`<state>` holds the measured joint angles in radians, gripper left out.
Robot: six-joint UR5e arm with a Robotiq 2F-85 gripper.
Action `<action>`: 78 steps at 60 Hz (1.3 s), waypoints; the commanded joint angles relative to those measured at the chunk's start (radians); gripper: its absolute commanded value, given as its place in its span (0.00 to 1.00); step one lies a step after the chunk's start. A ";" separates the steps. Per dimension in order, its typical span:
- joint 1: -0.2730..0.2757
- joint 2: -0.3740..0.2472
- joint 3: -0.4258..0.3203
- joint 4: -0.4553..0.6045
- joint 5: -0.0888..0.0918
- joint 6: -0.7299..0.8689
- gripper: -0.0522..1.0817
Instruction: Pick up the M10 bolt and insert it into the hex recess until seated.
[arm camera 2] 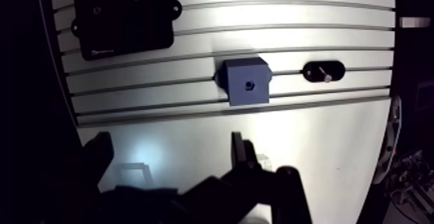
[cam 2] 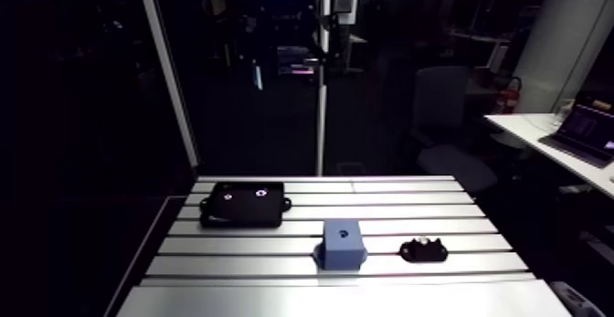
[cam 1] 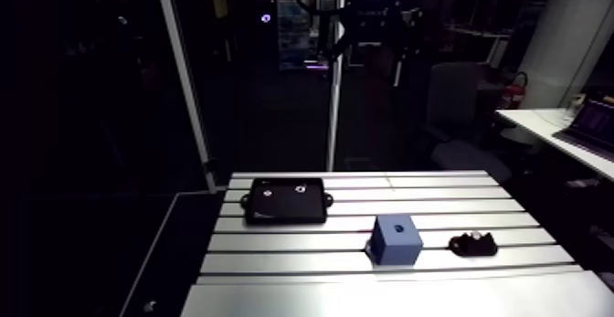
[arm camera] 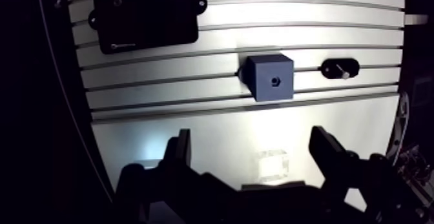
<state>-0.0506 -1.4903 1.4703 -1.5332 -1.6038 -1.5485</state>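
Hovers above the bare near strip of the table (arm camera: 194,120), with the pincer (arm camera: 252,136) opened wide and gripping nothing, probably kept so to be ready for closing around the bolt. Finds the M10 bolt (arm camera: 345,75) well ahead of the pincer, out beyond one finger's side, resting in a small black holder (arm camera: 332,67), seemingly to stop rolling and ease the grasp. Has the blue block (arm camera: 270,78) almost straight ahead, hex recess (arm camera: 276,82) facing up, likely for insertion from above. Leaves the black tray (arm camera: 145,13) farther ahead, beyond the other finger.
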 commanded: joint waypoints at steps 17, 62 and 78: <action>-0.052 0.000 0.000 -0.035 -0.015 -0.086 0.05; -0.387 -0.031 0.294 -0.422 0.012 -0.521 0.05; -0.449 -0.038 0.363 -0.434 0.106 -0.534 0.05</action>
<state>-0.3962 -1.5155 1.7063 -1.8840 -1.5867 -2.0106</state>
